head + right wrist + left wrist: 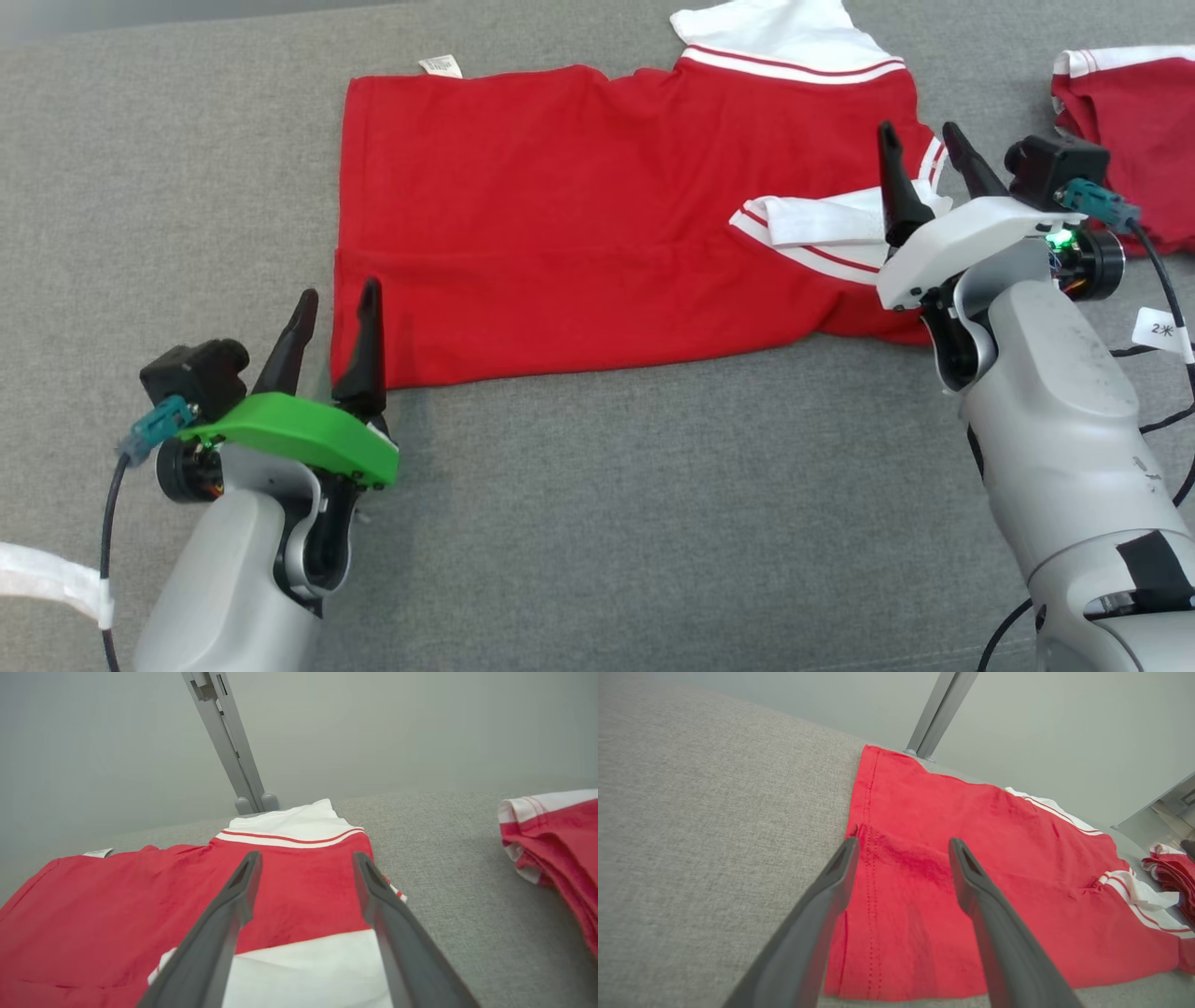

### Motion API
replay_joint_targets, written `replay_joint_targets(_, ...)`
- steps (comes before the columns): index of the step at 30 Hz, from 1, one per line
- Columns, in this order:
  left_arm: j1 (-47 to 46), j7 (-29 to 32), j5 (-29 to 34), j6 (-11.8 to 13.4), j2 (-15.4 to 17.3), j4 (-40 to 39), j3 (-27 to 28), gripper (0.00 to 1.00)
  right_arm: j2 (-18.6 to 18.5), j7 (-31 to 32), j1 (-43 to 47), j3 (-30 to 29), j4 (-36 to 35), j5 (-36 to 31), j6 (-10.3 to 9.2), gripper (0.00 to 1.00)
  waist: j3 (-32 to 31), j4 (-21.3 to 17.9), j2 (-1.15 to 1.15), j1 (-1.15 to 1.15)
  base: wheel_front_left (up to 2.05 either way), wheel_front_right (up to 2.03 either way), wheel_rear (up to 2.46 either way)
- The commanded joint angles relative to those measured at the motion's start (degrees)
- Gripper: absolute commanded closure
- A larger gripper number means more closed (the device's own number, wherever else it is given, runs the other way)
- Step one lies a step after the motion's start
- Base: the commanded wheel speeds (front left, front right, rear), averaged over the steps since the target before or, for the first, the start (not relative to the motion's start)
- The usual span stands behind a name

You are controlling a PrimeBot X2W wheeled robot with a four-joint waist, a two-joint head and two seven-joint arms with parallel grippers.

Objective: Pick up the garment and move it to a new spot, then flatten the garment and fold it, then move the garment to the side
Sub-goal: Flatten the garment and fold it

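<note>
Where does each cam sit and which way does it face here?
Head: on the head, looking forward and down at the red shirt on the grey surface; left gripper lower left, right gripper at right, both open.
Left wrist: on that wrist, looking along its fingers over the shirt's hem.
Right wrist: on that wrist, along its fingers over the shirt's white-trimmed end toward a post.
Shared: all three see the shirt and a second red garment.

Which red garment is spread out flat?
The large red garment in the middle; the other red garment lies folded up at the right edge.
</note>
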Motion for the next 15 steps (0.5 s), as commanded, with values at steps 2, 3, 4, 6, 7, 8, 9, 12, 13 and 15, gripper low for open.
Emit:
replay_joint_targets(2, 2.40, 0.13, -0.24, 0.60, 1.05, -1.23, 0.29, 0.00, -0.21, -0.65, 0.30, -0.55, -1.08, -1.50, -0.09, 0.00, -0.95, -0.27, 0.00, 0.00, 0.00, 0.00, 0.00)
replay_joint_targets(3, 3.20, 0.38, -0.34, 0.80, 1.30, -1.59, 0.27, 0.00, -0.23, -0.75, 0.86, -0.77, -1.65, -1.94, -0.09, 0.00, -1.27, -0.33, 0.00, 0.00, 0.00, 0.00, 0.00)
replay_joint_targets(4, 4.18, 0.89, -0.49, 1.12, 1.58, -2.18, 0.23, 0.00, -0.29, -0.72, 1.64, -1.13, -2.31, -2.45, -0.09, 0.00, -1.64, -0.40, 0.00, 0.00, 0.00, 0.00, 0.00)
replay_joint_targets(6, 5.82, 1.88, -0.85, 1.66, 2.08, -2.93, 0.16, 0.00, -0.42, -0.74, 3.08, -1.58, -4.15, -3.18, -0.09, 0.00, -2.39, -0.53, 0.00, 0.00, 0.00, 0.00, 0.00)
replay_joint_targets(7, 6.75, 2.65, -1.09, 1.93, 2.27, -3.25, 0.11, 0.00, -0.53, -0.76, 4.05, -1.76, -5.51, -3.58, -0.09, 0.00, -2.84, -0.64, 0.00, 0.00, 0.00, 0.00, 0.00)
replay_joint_targets(8, 7.43, 3.20, -1.24, 2.21, 2.40, -3.58, 0.05, 0.00, -0.55, -0.76, 4.96, -1.84, -6.63, -3.88, -0.09, 0.00, -3.16, -0.73, 0.00, 0.00, 0.00, 0.00, 0.00)
replay_joint_targets(9, 8.24, 4.04, -1.63, 2.50, 2.49, -3.90, 0.01, 0.00, -0.51, -0.77, 6.37, -1.83, -7.94, -4.10, -0.09, 0.00, -3.58, -0.85, 0.00, 0.00, 0.00, 0.00, 0.00)
replay_joint_targets(12, 9.98, 6.57, -3.12, 3.34, 2.46, -4.29, -0.03, 0.00, -0.49, -0.79, 10.15, -1.49, -11.36, -4.39, -0.09, 0.00, -4.43, -1.31, 0.00, 0.00, 0.00, 0.00, 0.00)
replay_joint_targets(13, 10.50, 7.45, -3.69, 3.68, 2.42, -4.37, 0.10, 0.00, -0.45, -0.79, 11.41, -1.38, -12.63, -4.33, -0.09, 0.00, -4.65, -1.59, 0.00, 0.00, 0.00, 0.00, 0.00)
replay_joint_targets(15, 11.08, 9.05, -4.33, 4.48, 2.62, -4.30, 0.29, 0.00, -0.38, -0.38, 13.78, -1.04, -15.06, -4.03, -0.09, 0.00, -4.84, -2.15, 0.00, 0.00, 0.00, 0.00, 0.00)
